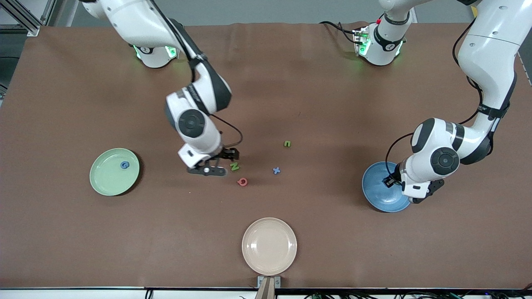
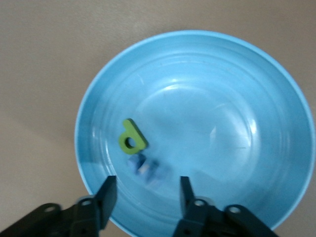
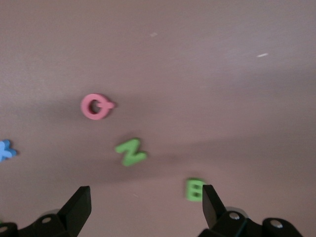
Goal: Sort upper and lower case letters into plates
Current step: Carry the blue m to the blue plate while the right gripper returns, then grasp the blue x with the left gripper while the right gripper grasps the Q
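Holding letters: blue plate point(image 2: 207, 74), green plate point(image 1: 109, 179)

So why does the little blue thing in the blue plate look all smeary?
In the left wrist view the small blue piece beside the green letter is blurred, so its shape cannot be told; white glare streaks the blue plate. The right wrist view is soft too. The front view is sharp.
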### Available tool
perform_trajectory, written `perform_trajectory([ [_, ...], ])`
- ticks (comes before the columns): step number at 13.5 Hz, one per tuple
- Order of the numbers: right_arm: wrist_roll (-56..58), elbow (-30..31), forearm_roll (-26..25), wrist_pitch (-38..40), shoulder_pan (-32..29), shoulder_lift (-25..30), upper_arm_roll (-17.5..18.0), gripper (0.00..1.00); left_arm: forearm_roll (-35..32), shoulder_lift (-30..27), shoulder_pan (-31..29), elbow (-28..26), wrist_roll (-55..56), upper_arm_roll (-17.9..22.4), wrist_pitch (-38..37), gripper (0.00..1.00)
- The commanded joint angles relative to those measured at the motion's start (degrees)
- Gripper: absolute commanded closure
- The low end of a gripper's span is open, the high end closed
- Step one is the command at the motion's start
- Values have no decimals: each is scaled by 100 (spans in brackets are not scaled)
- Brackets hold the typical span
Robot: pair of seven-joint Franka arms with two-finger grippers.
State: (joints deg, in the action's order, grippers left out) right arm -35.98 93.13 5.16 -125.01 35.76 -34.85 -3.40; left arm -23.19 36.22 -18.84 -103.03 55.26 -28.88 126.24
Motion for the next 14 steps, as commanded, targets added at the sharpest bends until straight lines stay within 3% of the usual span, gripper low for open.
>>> perform_trajectory([
  [1, -365, -953, -33, 39, 1, -872, -65, 2, 25, -107, 161, 230, 213, -301, -178, 0],
  [3, -480, -1157, -33, -162, 19, -1137, -65, 2, 25, -80, 485, 414, 930, -513, -293, 0],
  [5, -629, -1218, -33, -531, 10, -1313, -65, 3, 52, 112, 1187, 782, 1948, -514, -293, 0],
  [7, -674, -1437, -24, -594, 19, -1541, -65, 6, 43, 516, 1802, 1301, 3118, -514, -285, 0],
  [11, -893, -1631, -24, -612, 54, -1718, -65, 7, 17, 1324, 2805, 2223, 4429, -444, -241, 0],
  [14, -1121, -1859, -24, -621, 89, -1902, -65, 8, 78, 1799, 3911, 3041, 4906, 337, -223, 5],
])
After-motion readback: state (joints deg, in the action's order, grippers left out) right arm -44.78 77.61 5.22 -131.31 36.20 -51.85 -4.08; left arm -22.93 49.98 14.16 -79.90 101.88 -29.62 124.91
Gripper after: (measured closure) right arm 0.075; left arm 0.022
